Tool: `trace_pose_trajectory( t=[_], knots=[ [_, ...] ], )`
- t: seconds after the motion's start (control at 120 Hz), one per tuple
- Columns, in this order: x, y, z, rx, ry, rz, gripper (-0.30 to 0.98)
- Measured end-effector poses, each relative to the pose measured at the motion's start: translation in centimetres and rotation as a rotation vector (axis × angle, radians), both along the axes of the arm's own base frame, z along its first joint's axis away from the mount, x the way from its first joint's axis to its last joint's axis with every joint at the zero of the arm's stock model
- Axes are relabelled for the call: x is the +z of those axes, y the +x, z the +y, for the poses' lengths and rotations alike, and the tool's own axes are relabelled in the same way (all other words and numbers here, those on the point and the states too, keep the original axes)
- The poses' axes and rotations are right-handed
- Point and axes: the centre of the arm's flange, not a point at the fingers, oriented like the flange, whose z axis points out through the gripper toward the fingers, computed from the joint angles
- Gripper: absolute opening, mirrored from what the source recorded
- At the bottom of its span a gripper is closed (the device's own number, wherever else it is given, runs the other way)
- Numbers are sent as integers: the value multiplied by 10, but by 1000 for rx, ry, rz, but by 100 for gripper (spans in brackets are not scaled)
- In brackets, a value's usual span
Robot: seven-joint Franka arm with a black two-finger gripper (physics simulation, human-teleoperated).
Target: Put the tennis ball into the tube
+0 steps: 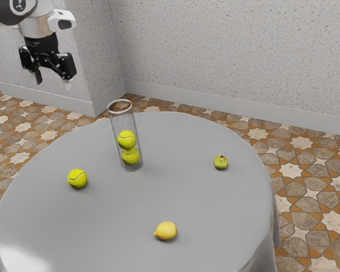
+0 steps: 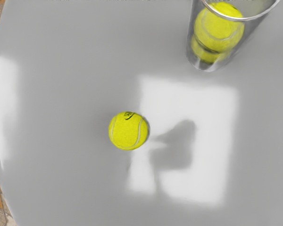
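Tennis ball: the loose yellow-green ball (image 1: 77, 178) rests on the table (image 1: 175, 136), between 8 and 9 o'clock from the tube, well apart from it, taking 12 as the exterior view's far side.
Tube: a clear, open-topped cylinder (image 1: 115, 126) with a pale rim, standing upright on the cloth.
Inside the tube: two more balls, the upper ball (image 1: 126, 139) directly over the lower ball (image 1: 130, 157); bare space remains above them.
Gripper: the black two-finger gripper (image 1: 52, 81) is open, its fingers apart with nothing between them. It hangs high, toward 10 to 11 o'clock from the tube, touching neither the tube nor any ball.
Green fruit: a small round one (image 1: 221, 162) at 3 o'clock from the tube, well apart.
Lemon: yellow (image 1: 166, 230), lying on its side at 5 o'clock from the tube, its tip toward 9 o'clock.
Ball's markings: the wrist view shows a dark logo and pale curved seams.
Light and shadow: in the wrist view, a bright patch (image 2: 214, 141) lies beside the loose ball, with a dark shadow (image 2: 174, 150) in it.
Tabletop: round, under smooth grey cloth.
Floor: patterned tiles (image 1: 300, 187) in brown, orange and cream.
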Motion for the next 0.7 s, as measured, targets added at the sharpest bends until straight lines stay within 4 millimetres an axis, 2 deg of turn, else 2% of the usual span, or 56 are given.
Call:
trace_pose_trajectory(
  t=[0.075,0.167,0.333,0.417,0.558,0.7],
  knots=[
    [-2,1,-5,-8,2,3,69],
    [-9,-1,0,1,0,18,69],
    [-51,-7,23,46,-11,94,69],
    [-97,-11,27,63,-47,150,69],
    [-176,-11,14,72,-101,214,69],
    [-224,-10,1,81,-122,216,69]
  ],
)
